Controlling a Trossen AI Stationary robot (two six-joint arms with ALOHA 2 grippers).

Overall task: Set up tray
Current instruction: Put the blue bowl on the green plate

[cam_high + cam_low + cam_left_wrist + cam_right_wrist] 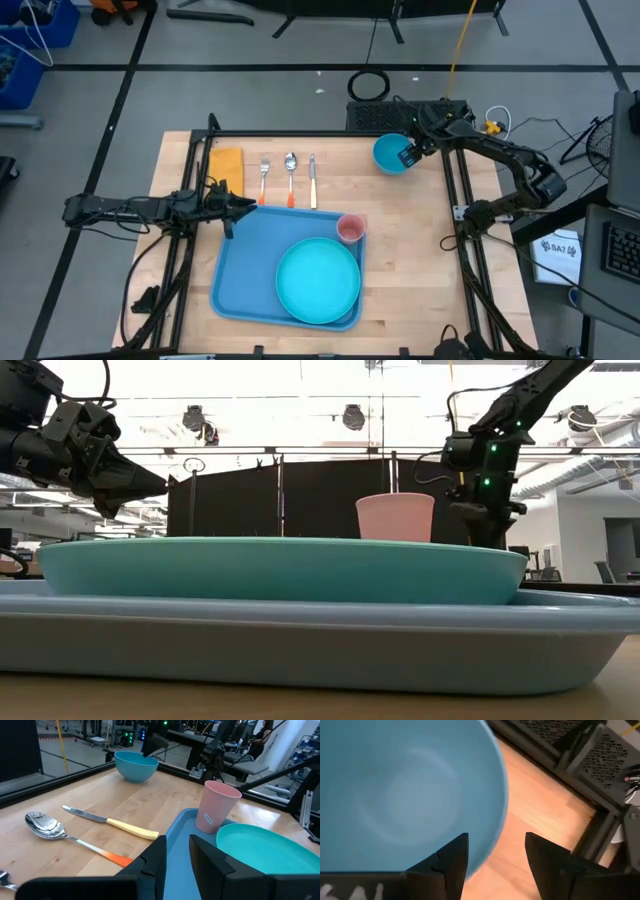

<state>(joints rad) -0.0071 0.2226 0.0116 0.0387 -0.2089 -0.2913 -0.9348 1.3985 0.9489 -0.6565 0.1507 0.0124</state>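
The light-blue tray (pixel 240 270) lies near the table's front. On it are a round teal plate (pixel 318 281) and an upright pink cup (pixel 350 229). A blue bowl (pixel 388 152) stands on the wood at the far right. My right gripper (pixel 495 842) is open and slants down over the bowl's right rim (pixel 501 805), one finger above the inside and one outside. I see no touch. My left gripper (pixel 177 842) hovers level over the tray's far left corner (pixel 232 222), its fingers a narrow gap apart with nothing between them.
A yellow napkin (pixel 227 166), a fork (pixel 264 176), a spoon (pixel 290 172) and a knife (pixel 312 178) lie in a row on the wood beyond the tray. Black frame rails (pixel 455 190) border the table's sides. Bare wood lies right of the tray.
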